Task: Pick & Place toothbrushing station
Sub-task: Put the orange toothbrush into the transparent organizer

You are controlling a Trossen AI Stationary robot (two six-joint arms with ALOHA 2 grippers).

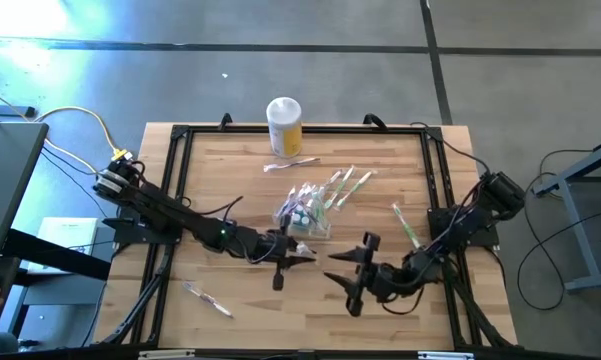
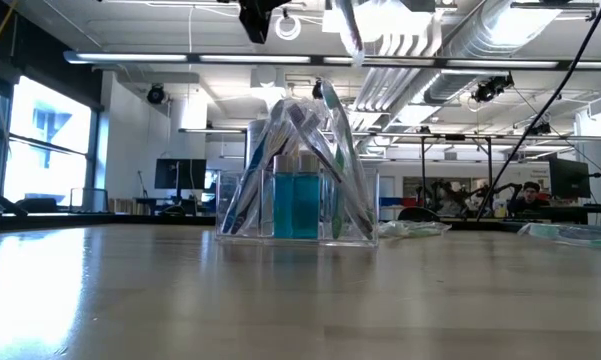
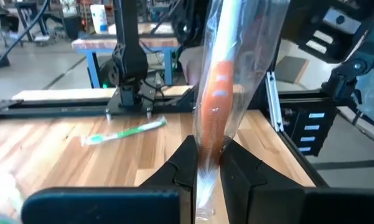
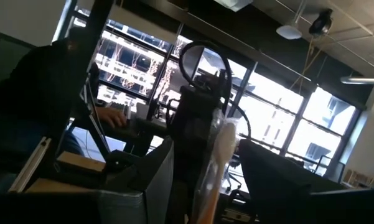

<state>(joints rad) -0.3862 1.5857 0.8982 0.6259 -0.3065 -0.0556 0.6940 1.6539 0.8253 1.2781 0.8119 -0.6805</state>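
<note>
The toothbrushing station (image 1: 305,212) (image 2: 295,200) is a clear container resting on its base at the table's middle, with several wrapped toothbrushes leaning out of it. Just nearer than it, my left gripper (image 1: 302,260) (image 3: 205,168) is shut on a wrapped toothbrush (image 3: 221,81) with an orange handle, high above the wood (image 2: 350,30). My right gripper (image 1: 332,267) (image 4: 215,186) faces it from the right, open. Its fingers stop short of that toothbrush (image 4: 215,155). My left gripper pinches the wrapped toothbrush by the lower part of its orange handle (image 3: 210,146) between its two fingers. The fingers lie level, coming from the table's left, across the brush. The brush stands nearly upright above the fingers, lifted clear of the table; a bit of wrapper shows below them.
A yellow jar with a white lid (image 1: 284,125) stands at the far edge. Loose wrapped toothbrushes (image 1: 290,163) lie near left (image 1: 208,298), at the right (image 1: 408,225) (image 3: 124,132) and in front of the jar. A black frame (image 1: 175,200) borders the wood.
</note>
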